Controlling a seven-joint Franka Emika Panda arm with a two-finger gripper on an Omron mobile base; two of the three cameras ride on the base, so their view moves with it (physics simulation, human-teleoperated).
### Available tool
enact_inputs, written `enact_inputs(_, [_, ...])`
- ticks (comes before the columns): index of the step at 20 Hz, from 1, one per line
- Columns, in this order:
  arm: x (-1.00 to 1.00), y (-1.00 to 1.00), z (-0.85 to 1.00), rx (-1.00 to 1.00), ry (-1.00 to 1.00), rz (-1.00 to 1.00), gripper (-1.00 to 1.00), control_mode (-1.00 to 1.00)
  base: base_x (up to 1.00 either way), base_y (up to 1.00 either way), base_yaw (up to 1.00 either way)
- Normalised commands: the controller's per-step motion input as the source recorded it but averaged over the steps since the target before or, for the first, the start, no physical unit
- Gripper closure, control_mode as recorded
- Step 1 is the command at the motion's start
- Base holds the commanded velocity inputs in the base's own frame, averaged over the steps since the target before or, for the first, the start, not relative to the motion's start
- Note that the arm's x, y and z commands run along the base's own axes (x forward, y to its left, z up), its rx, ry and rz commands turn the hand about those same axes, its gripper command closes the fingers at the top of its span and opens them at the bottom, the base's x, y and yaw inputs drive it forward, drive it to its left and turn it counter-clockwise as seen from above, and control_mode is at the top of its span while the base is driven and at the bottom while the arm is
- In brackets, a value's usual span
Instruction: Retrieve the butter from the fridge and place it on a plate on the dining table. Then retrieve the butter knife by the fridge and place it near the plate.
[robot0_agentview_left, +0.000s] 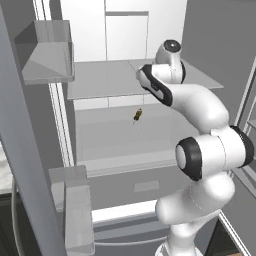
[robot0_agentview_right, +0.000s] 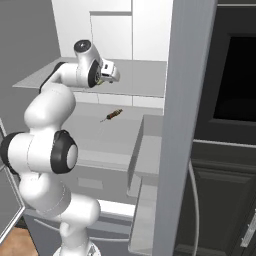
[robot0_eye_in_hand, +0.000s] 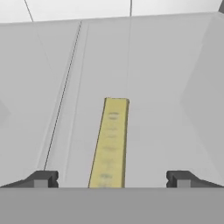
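Note:
The fridge (robot0_agentview_left: 100, 80) stands open, and my arm reaches in over its upper shelf (robot0_agentview_right: 140, 77). The butter (robot0_eye_in_hand: 109, 140) is a pale yellow stick lying flat on that grey shelf, pointing away from the hand. My gripper (robot0_eye_in_hand: 111, 178) is open. Its two dark fingertips (robot0_eye_in_hand: 43, 178) stand wide apart on either side of the stick's near end, without touching it. In the right base view my gripper (robot0_agentview_right: 111, 72) hovers low over the shelf. The plate, the dining table and the butter knife are out of view.
A small brown object (robot0_agentview_left: 137, 115) lies on the lower shelf (robot0_agentview_right: 114, 115). Door bins (robot0_agentview_left: 46, 52) hang on the open left door, with another lower bin (robot0_agentview_left: 77, 210). The open right door's edge (robot0_agentview_right: 181, 125) stands close, and a dark cabinet (robot0_agentview_right: 235, 75) lies beyond it.

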Motion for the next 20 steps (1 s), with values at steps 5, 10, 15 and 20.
enact_inputs(5, [-0.02,0.03,-0.31,0.0,0.06,0.0,1.0,-1.0,0.0,0.0,0.0])
enact_inputs(10, [-0.55,0.13,-0.06,0.0,0.01,0.04,1.0,-1.0,0.0,0.0,0.0])
enact_inputs(15, [-0.94,0.09,0.19,0.0,-0.11,0.0,1.0,-1.0,0.0,0.0,0.0])
enact_inputs(20, [-1.0,0.0,0.18,0.0,-0.02,0.0,1.0,-1.0,0.0,0.0,0.0])
